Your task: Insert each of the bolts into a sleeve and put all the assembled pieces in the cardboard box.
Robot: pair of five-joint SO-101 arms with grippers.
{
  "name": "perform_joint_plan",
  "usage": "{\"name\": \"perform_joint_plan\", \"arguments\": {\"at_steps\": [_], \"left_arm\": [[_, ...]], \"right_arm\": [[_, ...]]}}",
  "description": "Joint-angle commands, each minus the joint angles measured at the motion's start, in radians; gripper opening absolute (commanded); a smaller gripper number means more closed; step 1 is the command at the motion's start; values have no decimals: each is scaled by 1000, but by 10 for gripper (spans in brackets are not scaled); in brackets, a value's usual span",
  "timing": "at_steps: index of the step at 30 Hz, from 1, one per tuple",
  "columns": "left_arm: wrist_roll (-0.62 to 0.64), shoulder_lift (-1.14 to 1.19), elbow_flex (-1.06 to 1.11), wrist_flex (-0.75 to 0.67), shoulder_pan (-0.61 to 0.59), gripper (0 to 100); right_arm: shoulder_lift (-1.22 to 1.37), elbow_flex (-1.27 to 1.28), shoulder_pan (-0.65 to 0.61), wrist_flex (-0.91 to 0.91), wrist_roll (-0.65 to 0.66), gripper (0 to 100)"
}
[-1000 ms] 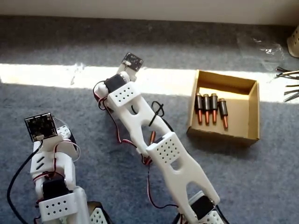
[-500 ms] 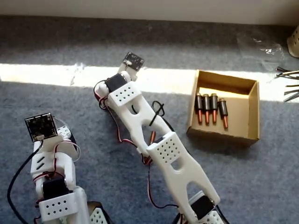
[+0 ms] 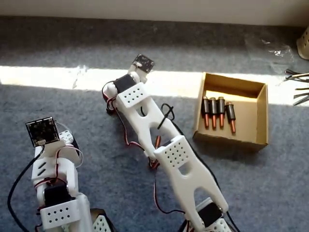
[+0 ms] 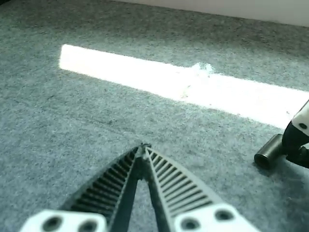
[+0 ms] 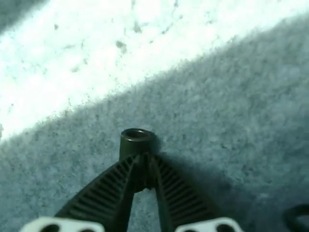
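The right claw (image 5: 142,162) is narrow, its ribbed fingers shut with nothing between them, right by a dark sleeve (image 5: 136,141); the sleeve's open end pokes out past the tips, low down at the grey carpet (image 3: 96,159), in shade just beside the sun strip (image 3: 48,77); whether it touches the carpet I cannot tell. The right arm (image 3: 145,116) runs from the carpet's near edge diagonally up to the middle, its wrist at the sun strip, left of the box (image 3: 262,116); beside the arm's middle link lies a slim copper-coloured piece, seemingly a bolt (image 3: 157,141), on the carpet.

The left claw (image 4: 142,149) is pressed shut with nothing in it, tips together above bare carpet; the sun strip crosses beyond it, and the sleeve is farther off to one side. The left arm (image 3: 53,179) stands at the near left corner, well apart from the box.

The box sits toward the carpet's right edge, its far half in the sun strip; four assembled pieces (image 3: 217,112) lie side by side on its floor, dark sleeves toward the far wall, copper ends toward the near wall. Some dark tools (image 3: 299,87) lie at the right edge; a scrap of clear plastic (image 3: 270,48) lies near the far right corner.
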Motion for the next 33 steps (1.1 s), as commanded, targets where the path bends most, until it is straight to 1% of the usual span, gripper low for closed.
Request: {"name": "perform_joint_plan", "arguments": {"at_steps": [1, 3, 5, 10, 15, 19, 24, 33], "left_arm": [[2, -13, -7, -21, 19, 7], [2, -13, -7, -21, 19, 7], [2, -13, -2, -23, 19, 7], [0, -13, -2, -23, 19, 7], [0, -13, -2, -23, 19, 7], [0, -13, 1, -23, 19, 7], [0, -13, 2, -23, 19, 7], [-2, -13, 2, -23, 19, 7]], "right_arm": [[30, -30, 12, -5, 37, 35], [38, -54, 8, -5, 77, 74], [33, -81, 4, 28, 83, 98], [30, -196, -2, 120, 83, 99], [38, -390, -15, 188, 92, 101], [38, -490, -35, 153, 92, 102], [73, -473, -50, 88, 158, 102], [136, -475, -58, 68, 161, 103]]}}
